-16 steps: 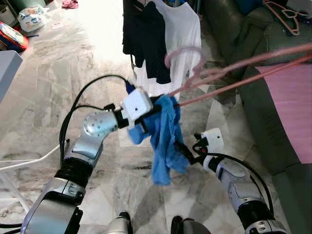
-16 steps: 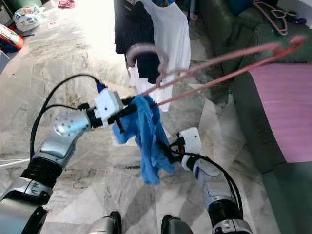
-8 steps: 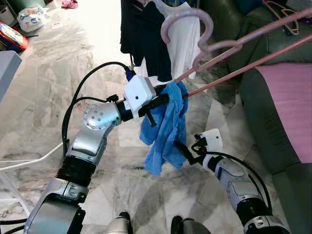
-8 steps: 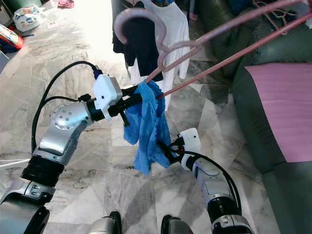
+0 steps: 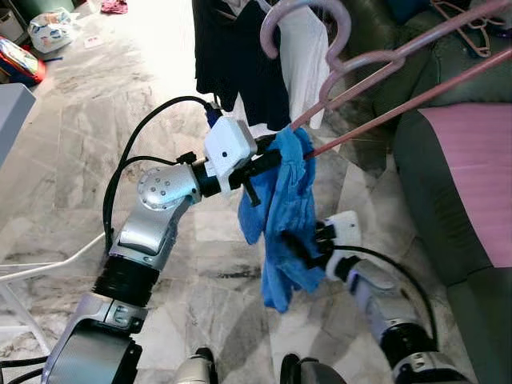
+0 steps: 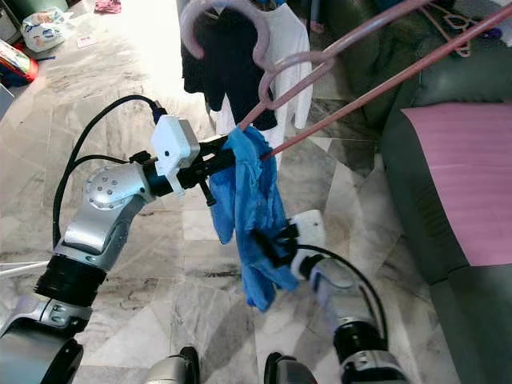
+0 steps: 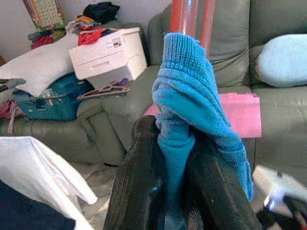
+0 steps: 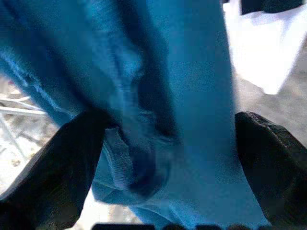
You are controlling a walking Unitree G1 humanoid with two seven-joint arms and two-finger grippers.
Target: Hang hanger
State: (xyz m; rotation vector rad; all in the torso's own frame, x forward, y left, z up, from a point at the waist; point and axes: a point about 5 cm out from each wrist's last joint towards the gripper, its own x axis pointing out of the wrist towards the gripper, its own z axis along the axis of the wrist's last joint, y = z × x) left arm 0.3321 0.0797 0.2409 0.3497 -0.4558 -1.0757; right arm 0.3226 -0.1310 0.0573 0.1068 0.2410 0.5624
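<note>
My left gripper (image 5: 274, 157) is shut on the end of a pink hanger (image 5: 376, 68), with a blue garment (image 5: 286, 210) draped over that end and hanging down. In the left wrist view its black fingers (image 7: 139, 182) clamp the blue cloth (image 7: 192, 100) under the hanger's two rods. The hanger's hook (image 6: 220, 20) is raised in front of the dark clothes (image 5: 236, 64) on a rack. My right gripper (image 5: 298, 245) is lower, open, against the garment's lower part. The right wrist view has its fingers (image 8: 53, 167) spread on either side of the blue cloth (image 8: 182, 96).
A white shirt (image 5: 308, 56) hangs beside the dark clothes. A green sofa (image 5: 444, 232) with a pink cloth (image 5: 476, 172) and another hanger (image 5: 468, 28) stands on the right. Bags (image 5: 52, 28) lie on the marble floor at far left.
My left arm has lifted the hanger, so its hook now sits higher, at the hanging clothes. My right gripper has stayed about where it was, against the blue garment.
</note>
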